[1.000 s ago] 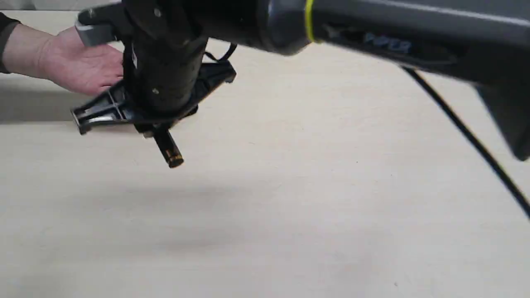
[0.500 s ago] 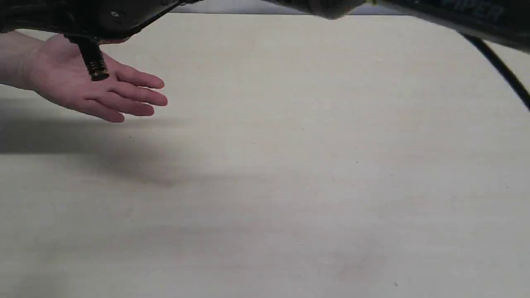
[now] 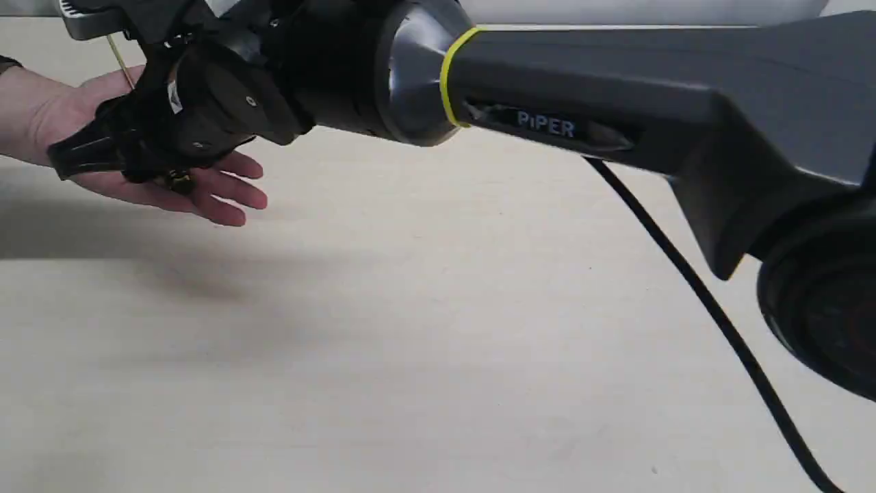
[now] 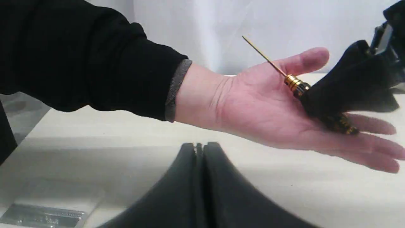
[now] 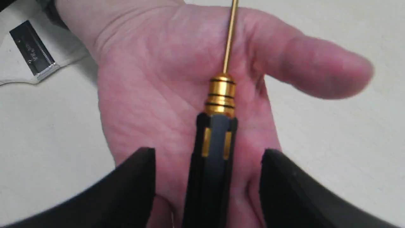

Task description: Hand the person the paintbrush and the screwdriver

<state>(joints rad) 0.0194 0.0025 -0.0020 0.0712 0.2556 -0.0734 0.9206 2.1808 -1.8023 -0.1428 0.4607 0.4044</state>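
The person's hand (image 3: 41,116) is held out palm up at the table's far left, with a dark sleeve cuff (image 4: 177,91) at the wrist. The screwdriver (image 5: 218,95) lies along the palm (image 5: 152,79), black handle toward the fingers and thin gold shaft (image 4: 262,55) pointing up past the thumb. My right gripper (image 5: 208,155) is over the palm and open, a gap showing on each side of the handle. In the exterior view the gripper (image 3: 116,150) covers most of the hand. My left gripper (image 4: 199,147) is shut on nothing, well above the table and back from the hand. The paintbrush is out of view.
The right arm (image 3: 582,89) stretches across the top of the pale table (image 3: 438,342), and its black cable (image 3: 684,274) trails down to the right. A silver plate (image 4: 41,215) and a dark label (image 5: 31,50) lie near the person's wrist.
The right gripper carried the screwdriver from beside the hand to above the palm, then came down onto it. Its fingers now stand apart from the handle.
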